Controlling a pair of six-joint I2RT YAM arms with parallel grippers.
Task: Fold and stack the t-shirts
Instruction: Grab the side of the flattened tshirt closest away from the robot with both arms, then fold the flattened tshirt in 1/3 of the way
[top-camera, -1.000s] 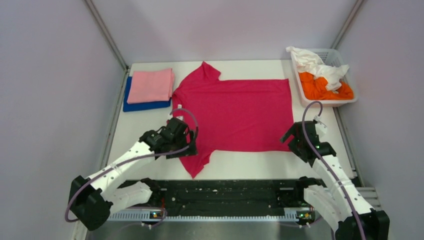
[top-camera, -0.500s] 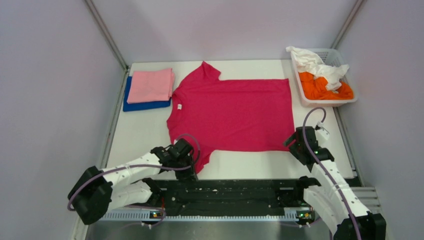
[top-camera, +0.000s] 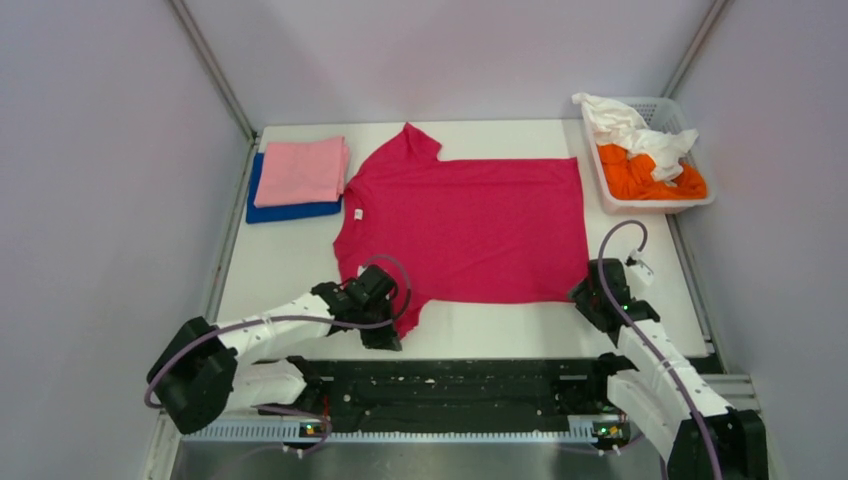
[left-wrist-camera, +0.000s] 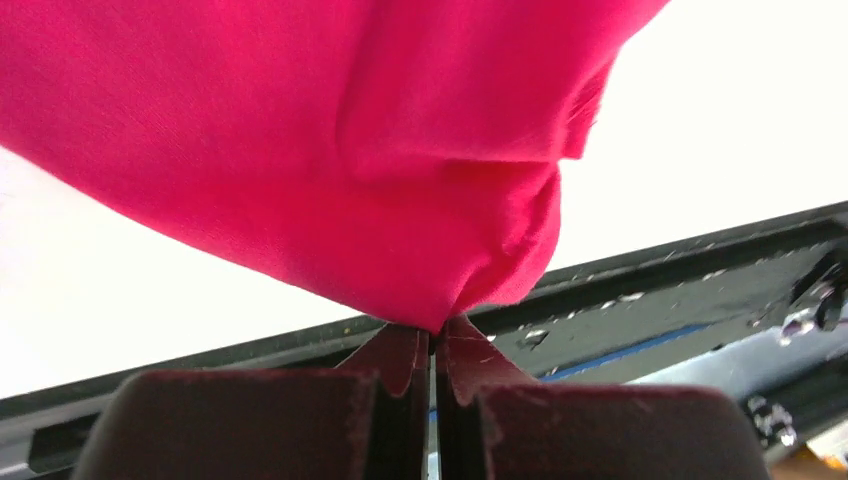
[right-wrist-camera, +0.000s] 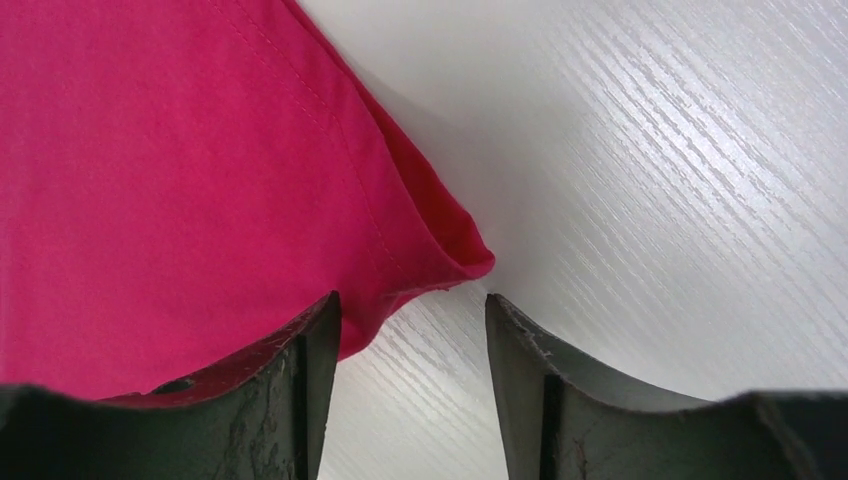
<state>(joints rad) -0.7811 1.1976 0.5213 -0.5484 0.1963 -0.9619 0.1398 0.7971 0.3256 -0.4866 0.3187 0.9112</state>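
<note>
Basket (top-camera: 660, 208): slotted white plastic, right of magenta shirt (top-camera: 470, 230), crumpled white shirt (top-camera: 625, 125) over orange shirt (top-camera: 640, 175) | magenta shirt: soft knit, flat on woodgrain table (top-camera: 480, 320), neck tag (top-camera: 357, 212) unreadable | pink shirt (top-camera: 300, 170) folded atop blue shirt (top-camera: 262, 212), left of it | left gripper (left-wrist-camera: 432, 345) pinching its sleeve | right gripper (right-wrist-camera: 412, 320) spread around its hem corner

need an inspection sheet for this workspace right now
surface: white table, wood-grain finish
job's things: magenta-red t-shirt spread flat; light pink t-shirt folded on royal blue t-shirt, far left; orange t-shirt and white t-shirt crumpled in basket, far right
clutter: nothing seen
grippers: left gripper shut on magenta sleeve; right gripper open at near hem corner
cables: purple cable looped above each wrist
surroundings: plain pale walls, black rail at near edge
</note>
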